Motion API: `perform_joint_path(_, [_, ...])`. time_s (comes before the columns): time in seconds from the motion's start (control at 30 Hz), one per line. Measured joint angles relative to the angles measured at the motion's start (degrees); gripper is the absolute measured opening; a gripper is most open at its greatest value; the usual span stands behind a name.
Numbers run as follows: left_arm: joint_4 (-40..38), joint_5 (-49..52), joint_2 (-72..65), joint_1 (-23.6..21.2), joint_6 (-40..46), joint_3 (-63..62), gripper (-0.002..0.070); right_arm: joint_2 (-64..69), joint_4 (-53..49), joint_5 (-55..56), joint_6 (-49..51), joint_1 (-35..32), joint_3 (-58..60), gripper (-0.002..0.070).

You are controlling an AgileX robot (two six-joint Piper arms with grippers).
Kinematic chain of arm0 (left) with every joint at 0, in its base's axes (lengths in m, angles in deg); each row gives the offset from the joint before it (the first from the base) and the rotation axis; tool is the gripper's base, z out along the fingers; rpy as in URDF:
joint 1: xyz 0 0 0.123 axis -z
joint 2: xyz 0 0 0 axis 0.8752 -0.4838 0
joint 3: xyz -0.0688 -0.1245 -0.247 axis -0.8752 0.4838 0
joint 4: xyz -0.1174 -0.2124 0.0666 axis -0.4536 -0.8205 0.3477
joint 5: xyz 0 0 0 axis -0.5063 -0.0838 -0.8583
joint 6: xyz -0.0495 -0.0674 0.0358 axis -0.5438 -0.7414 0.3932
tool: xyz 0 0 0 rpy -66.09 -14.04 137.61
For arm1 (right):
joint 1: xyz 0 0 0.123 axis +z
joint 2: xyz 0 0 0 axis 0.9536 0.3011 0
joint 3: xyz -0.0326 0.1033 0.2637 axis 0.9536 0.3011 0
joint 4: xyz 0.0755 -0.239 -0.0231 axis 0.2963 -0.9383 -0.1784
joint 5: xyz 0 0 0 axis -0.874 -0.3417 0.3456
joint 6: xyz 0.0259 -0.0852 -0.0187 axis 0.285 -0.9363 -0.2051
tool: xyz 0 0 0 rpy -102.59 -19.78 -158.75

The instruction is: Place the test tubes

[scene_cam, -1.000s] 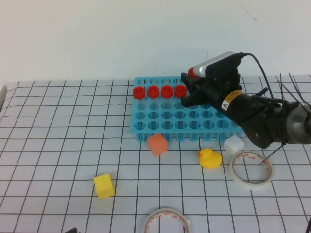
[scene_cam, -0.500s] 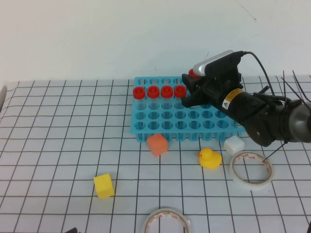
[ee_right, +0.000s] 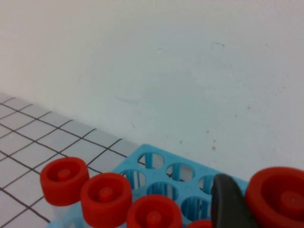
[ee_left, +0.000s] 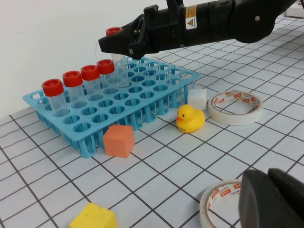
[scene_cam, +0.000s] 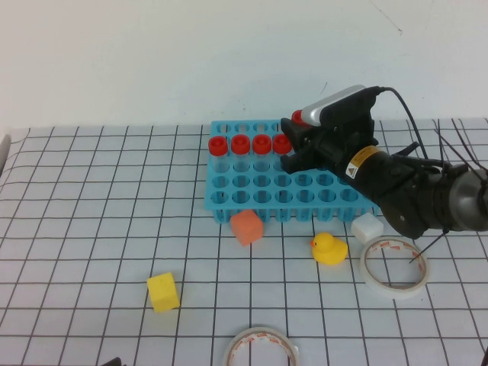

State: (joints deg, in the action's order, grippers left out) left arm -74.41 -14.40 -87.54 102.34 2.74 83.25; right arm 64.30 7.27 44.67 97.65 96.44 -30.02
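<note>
My right gripper (scene_cam: 290, 143) is clamped on a red-capped test tube (scene_cam: 299, 117), holding it upright over the back rows of the blue rack (scene_cam: 229, 200). It hangs just beside four capped tubes (scene_cam: 240, 144) standing in a row. My left gripper (ee_left: 268, 194) is closed, low near a tape roll (ee_left: 211, 202), well apart from the rack.

Sky-blue plastic rack (scene_cam: 267, 213): smooth, faint sheen. Clear plastic test tube (ee_left: 122, 71), glossy red cap. Yellow rubber duck (scene_cam: 329, 249): smooth, shiny. Orange cube (scene_cam: 246, 227): matt.
</note>
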Motion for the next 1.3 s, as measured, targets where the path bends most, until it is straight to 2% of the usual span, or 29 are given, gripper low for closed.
perform_joint_path(1.3, [0.0, 0.0, 0.0, 0.0, 0.0, 0.0, -0.0001, 0.1, 4.7, -1.1, -2.4, 0.1, 0.6, 0.0272])
